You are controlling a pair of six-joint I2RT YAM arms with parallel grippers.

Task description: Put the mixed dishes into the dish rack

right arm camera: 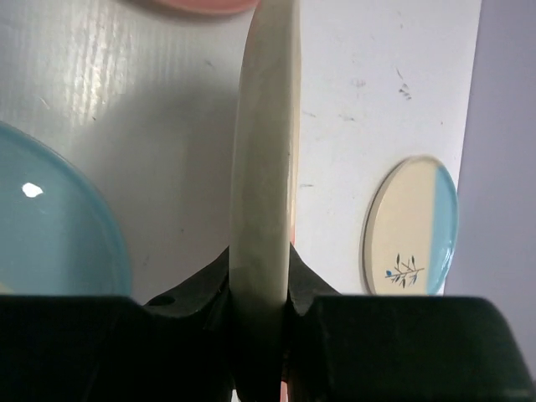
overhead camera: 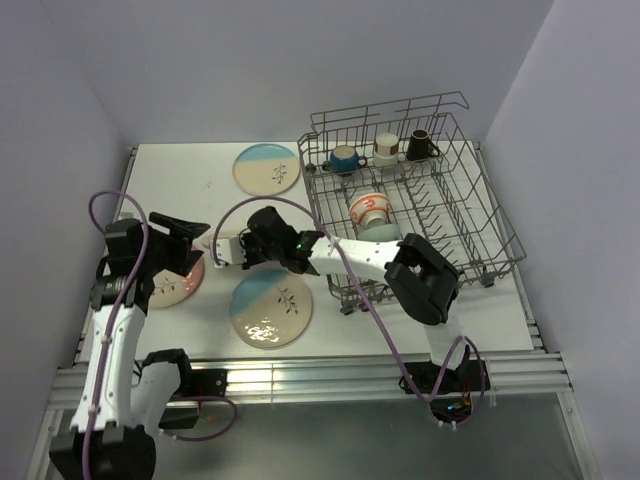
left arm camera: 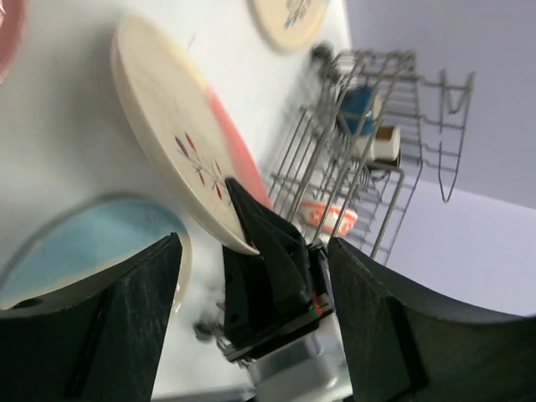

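- I am clamping my right hand (overhead camera: pixel 245 247) tight on the rim of a cream and pink plate (right arm camera: pixel 264 167), holding it up on edge over the table (overhead camera: pixel 480 310) at centre left of the overhead view.
- I am holding my left hand (overhead camera: pixel 200 242) wide open just left of that plate, gripping nothing.
- Three more plates are lying flat on the table: a blue plate (overhead camera: pixel 270 308) at lower centre, a pink plate (overhead camera: pixel 178 285) partly under my left arm, and a far plate (overhead camera: pixel 267 168) at upper centre.
- The rack (overhead camera: pixel 490 225) is standing at the right of the frame, apart from the raised plate.
- Sitting in it along the far side are a blue mug (overhead camera: pixel 345 158), a pale cup (overhead camera: pixel 387 148) and a dark mug (overhead camera: pixel 420 145). Nearer the front are an orange-red bowl (overhead camera: pixel 368 208) and a teal bowl (overhead camera: pixel 380 233).
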